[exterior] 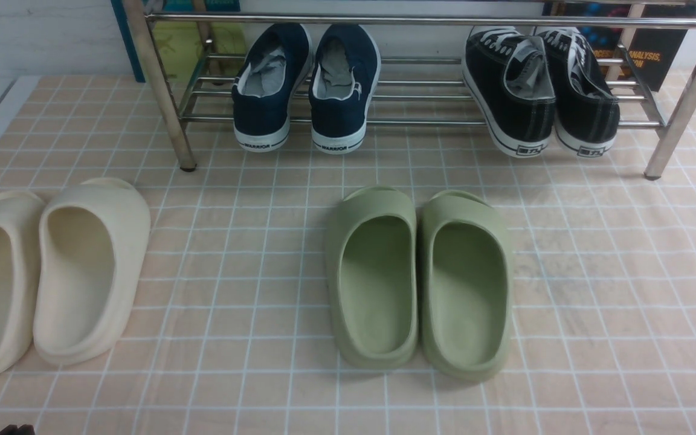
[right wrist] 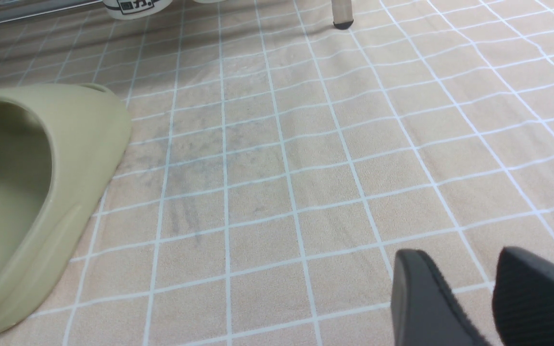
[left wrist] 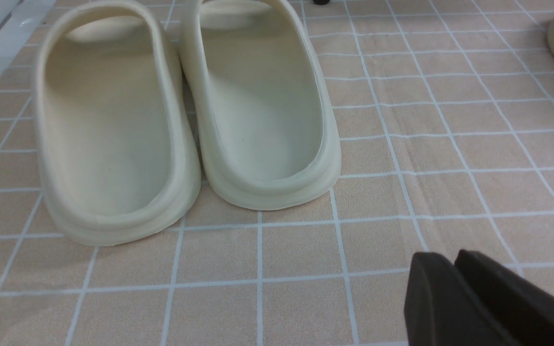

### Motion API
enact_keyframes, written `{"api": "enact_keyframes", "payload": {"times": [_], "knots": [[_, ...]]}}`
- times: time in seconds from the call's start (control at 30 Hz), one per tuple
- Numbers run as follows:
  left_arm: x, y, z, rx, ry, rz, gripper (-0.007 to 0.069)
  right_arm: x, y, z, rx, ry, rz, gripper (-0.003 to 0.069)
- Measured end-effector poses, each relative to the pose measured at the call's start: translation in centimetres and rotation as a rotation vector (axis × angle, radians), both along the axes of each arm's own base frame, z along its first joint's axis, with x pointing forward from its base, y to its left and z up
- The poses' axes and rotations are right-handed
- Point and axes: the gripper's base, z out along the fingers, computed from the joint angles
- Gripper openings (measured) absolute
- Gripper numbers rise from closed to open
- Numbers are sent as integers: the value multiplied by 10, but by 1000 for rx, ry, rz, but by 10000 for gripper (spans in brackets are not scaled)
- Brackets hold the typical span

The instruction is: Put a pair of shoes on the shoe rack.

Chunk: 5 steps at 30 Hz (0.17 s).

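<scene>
Resting on the shoe rack, navy shoes far from both claws.

The two navy-blue canvas slip-on sneakers sit side by side on the left of the chrome tube shoe rack's lower shelf; the black lace-up sneakers sit on its right. On the tiled floor before the rack lie the green foam slides, centre; the cream foam slides lie far left.

The navy-blue slip-on shoes in the upper middle of the front view have white soles lettered "WARRIOR" and grey-white lining. The black lace-up sneakers at upper right carry white stitching and white soles. The rack is shiny chrome. Cream slides lie at lower left, green slides at centre, on a peach floor gridded with white lines.
</scene>
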Motion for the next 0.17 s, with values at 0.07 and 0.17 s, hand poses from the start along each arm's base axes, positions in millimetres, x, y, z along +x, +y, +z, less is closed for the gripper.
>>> {"api": "enact_keyframes", "payload": {"times": [0.07,0.17], "knots": [[0,0,0,0,0,0,90,0,0,0,0,0,0,237],[0,0,0,0,0,0,93,0,0,0,0,0,0,237]]}}
